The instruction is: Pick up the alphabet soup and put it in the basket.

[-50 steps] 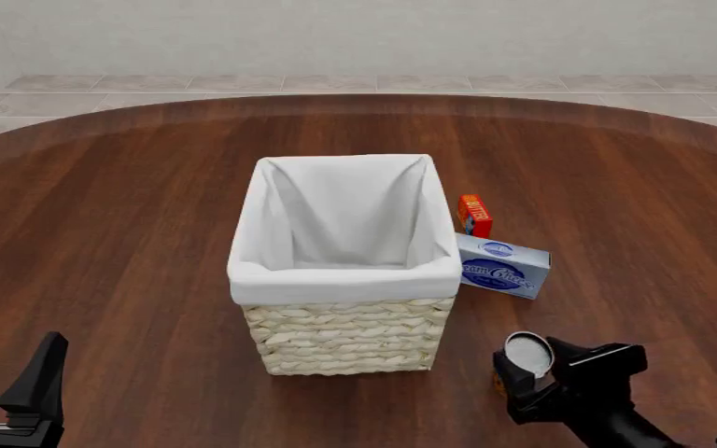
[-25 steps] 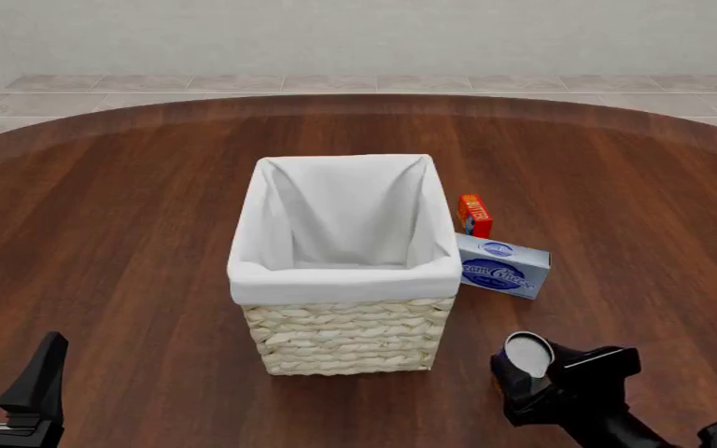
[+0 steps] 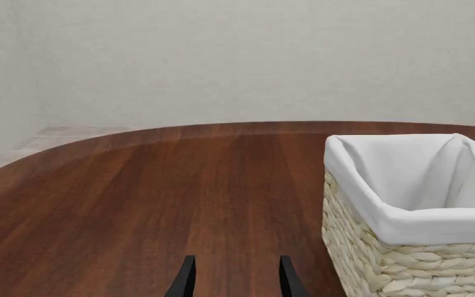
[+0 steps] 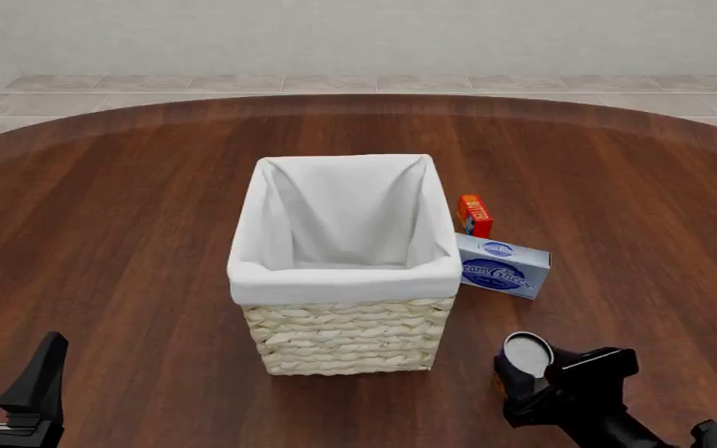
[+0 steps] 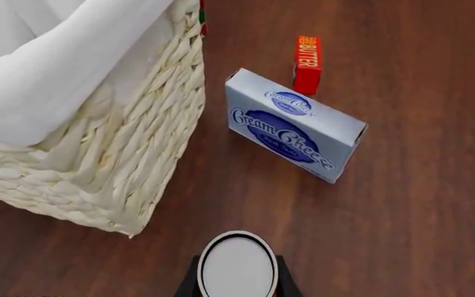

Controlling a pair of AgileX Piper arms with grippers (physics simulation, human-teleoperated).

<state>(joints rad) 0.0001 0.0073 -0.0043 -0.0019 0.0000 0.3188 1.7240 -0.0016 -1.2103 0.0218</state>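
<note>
Right gripper (image 4: 529, 381) holds the alphabet soup (image 4: 527, 355), near the basket (image 4: 346, 280).
Front view: can at the near table edge, right of the basket corner. Left wrist view: left gripper (image 3: 233, 278) parted, empty, open wood ahead. Right wrist view: fingers clasp the can; cream cheese box (image 5: 295, 124) beyond.

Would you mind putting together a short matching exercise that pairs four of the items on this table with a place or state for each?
Items:
1. soup can
2. basket
3. cream cheese box
4. left end effector

Descriptions:
A. lined with white cloth, nothing visible inside
B. between the fingers of the right end effector
C. open over bare wood, holding nothing
D. lying beside the basket, next to the small red butter box

Pairs: 1-B, 2-A, 3-D, 4-C
</note>
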